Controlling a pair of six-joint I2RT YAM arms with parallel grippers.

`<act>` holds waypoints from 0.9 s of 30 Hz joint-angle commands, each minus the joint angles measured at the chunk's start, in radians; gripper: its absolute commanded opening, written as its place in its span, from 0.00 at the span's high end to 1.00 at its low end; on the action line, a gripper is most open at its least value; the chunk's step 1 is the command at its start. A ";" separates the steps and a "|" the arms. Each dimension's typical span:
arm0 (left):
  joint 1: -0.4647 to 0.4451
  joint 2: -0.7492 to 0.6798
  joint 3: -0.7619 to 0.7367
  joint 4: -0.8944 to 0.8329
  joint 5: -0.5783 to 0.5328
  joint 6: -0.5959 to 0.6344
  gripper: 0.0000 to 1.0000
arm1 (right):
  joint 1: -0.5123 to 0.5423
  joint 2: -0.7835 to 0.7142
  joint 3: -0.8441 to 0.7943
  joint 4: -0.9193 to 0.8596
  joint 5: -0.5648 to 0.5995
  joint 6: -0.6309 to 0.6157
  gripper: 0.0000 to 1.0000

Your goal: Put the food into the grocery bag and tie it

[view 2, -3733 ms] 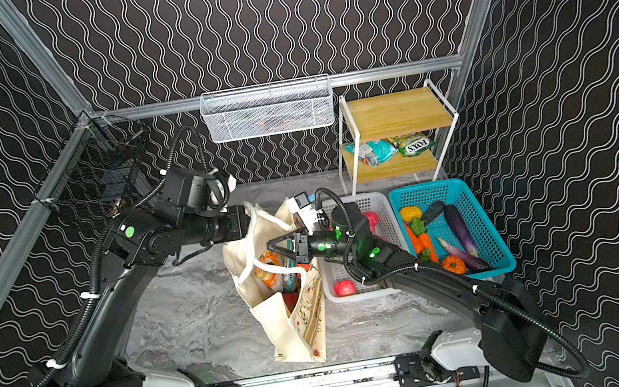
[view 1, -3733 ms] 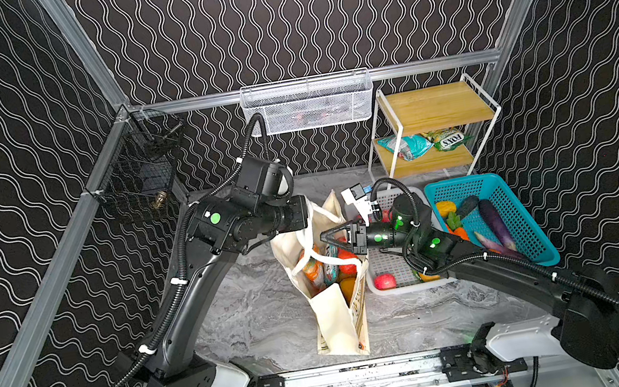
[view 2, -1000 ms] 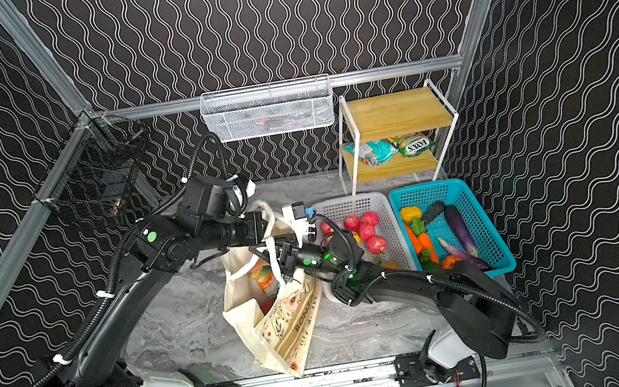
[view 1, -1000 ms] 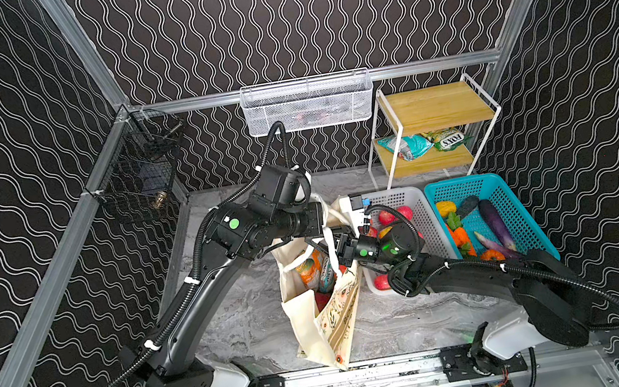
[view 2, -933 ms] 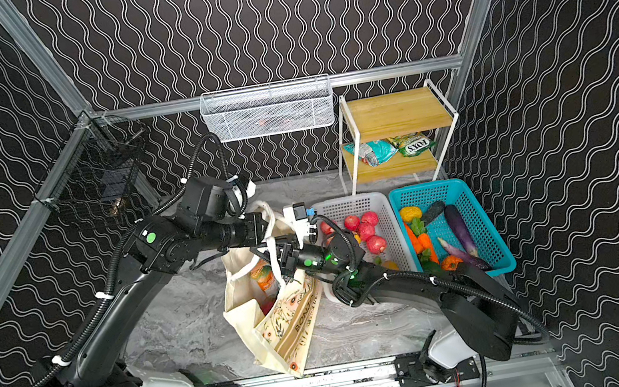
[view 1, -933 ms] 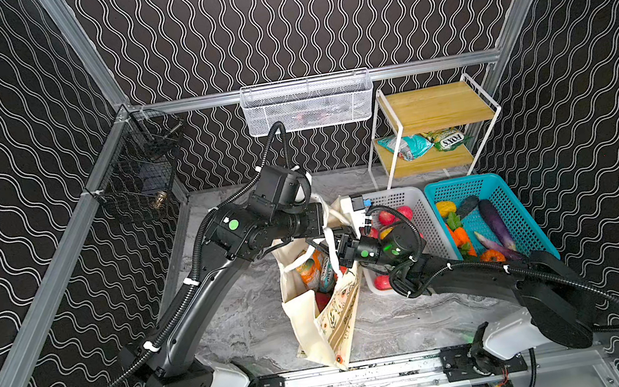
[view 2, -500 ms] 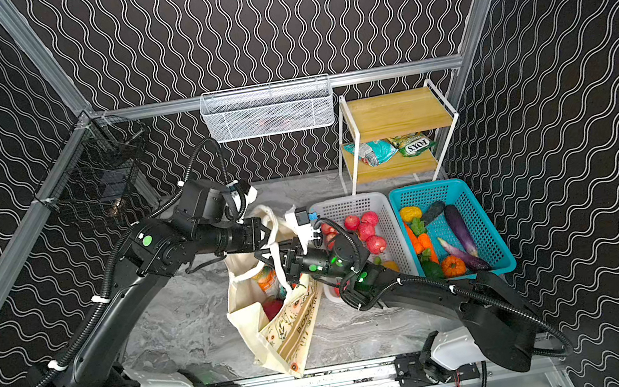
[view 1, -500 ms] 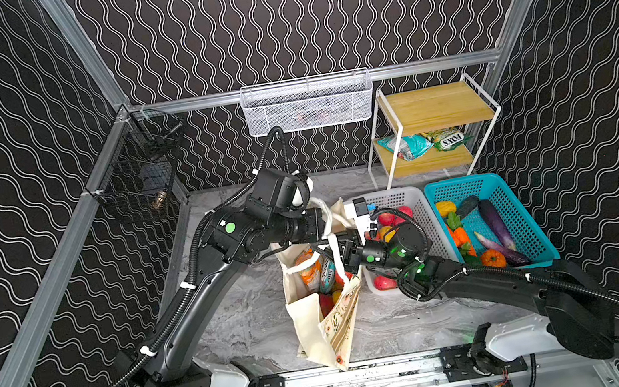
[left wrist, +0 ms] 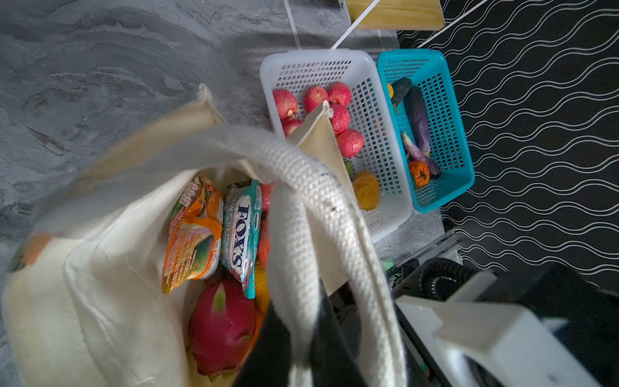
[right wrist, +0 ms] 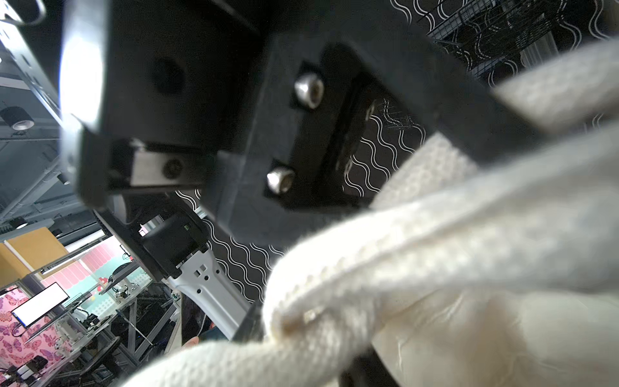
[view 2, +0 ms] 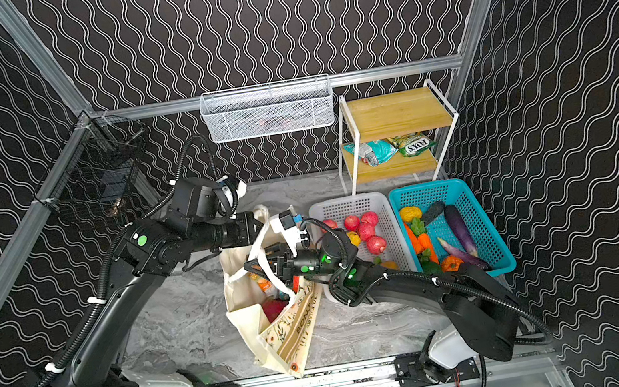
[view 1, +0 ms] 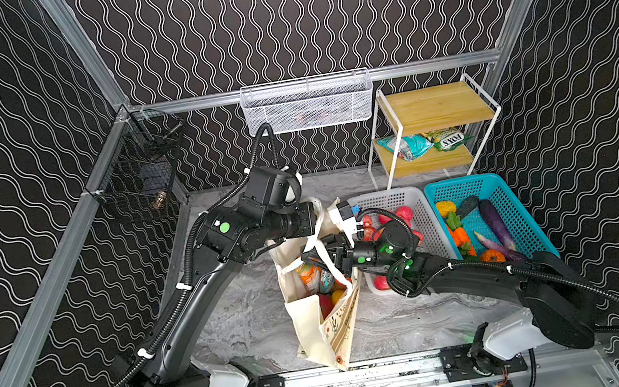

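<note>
Shows food inside grocery bag; leaves tying undone. Pinches handle with left gripper; holds right gripper spread nearby.

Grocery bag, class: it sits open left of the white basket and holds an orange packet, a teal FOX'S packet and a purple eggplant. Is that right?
No. In the left wrist view the grocery bag holds a pink dragon fruit, not an eggplant; the purple eggplant lies in the teal basket. The rest is right.
</note>
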 commanded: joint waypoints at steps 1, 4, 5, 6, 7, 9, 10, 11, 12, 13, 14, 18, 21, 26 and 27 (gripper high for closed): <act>0.001 -0.001 0.018 0.050 0.020 -0.001 1.00 | 0.001 0.014 0.013 0.076 -0.009 0.024 0.64; 0.001 -0.001 0.025 0.049 0.024 -0.004 1.00 | 0.002 0.019 0.025 0.105 0.004 0.031 0.61; 0.001 -0.002 0.022 0.051 0.028 -0.005 1.00 | 0.001 0.021 0.028 0.117 0.010 0.031 0.60; 0.001 -0.004 0.019 0.054 0.029 -0.006 1.00 | 0.000 0.022 0.030 0.130 0.017 0.034 0.59; 0.000 -0.004 0.015 0.056 0.028 -0.007 1.00 | 0.000 0.024 0.033 0.139 0.025 0.033 0.59; 0.001 -0.007 0.005 0.059 0.029 -0.009 1.00 | 0.000 0.027 0.042 0.145 0.043 0.029 0.65; 0.001 -0.008 0.000 0.061 0.029 -0.009 1.00 | 0.000 0.030 0.043 0.153 0.049 0.029 0.70; 0.000 -0.011 -0.005 0.061 0.031 -0.011 1.00 | 0.000 0.033 0.043 0.167 0.051 0.038 0.75; 0.001 -0.014 -0.008 0.061 0.029 -0.012 1.00 | 0.000 0.037 0.044 0.171 0.048 0.046 0.80; 0.001 -0.017 -0.008 0.058 0.024 -0.011 1.00 | 0.000 0.039 0.044 0.168 0.044 0.049 0.82; 0.001 -0.018 -0.006 0.053 0.016 -0.009 1.00 | 0.000 0.038 0.042 0.159 0.042 0.046 0.84; 0.006 -0.022 0.009 0.040 -0.016 -0.003 1.00 | 0.000 0.025 0.006 0.155 0.030 0.049 0.95; 0.019 -0.023 0.021 0.032 -0.035 0.002 1.00 | 0.000 0.004 -0.029 0.125 0.019 0.039 0.97; 0.059 -0.040 0.022 0.032 -0.049 0.008 1.00 | 0.000 -0.037 -0.071 0.020 -0.003 -0.001 0.96; 0.067 -0.043 0.020 0.032 -0.049 0.010 1.00 | 0.000 -0.047 -0.080 0.003 -0.001 -0.012 0.96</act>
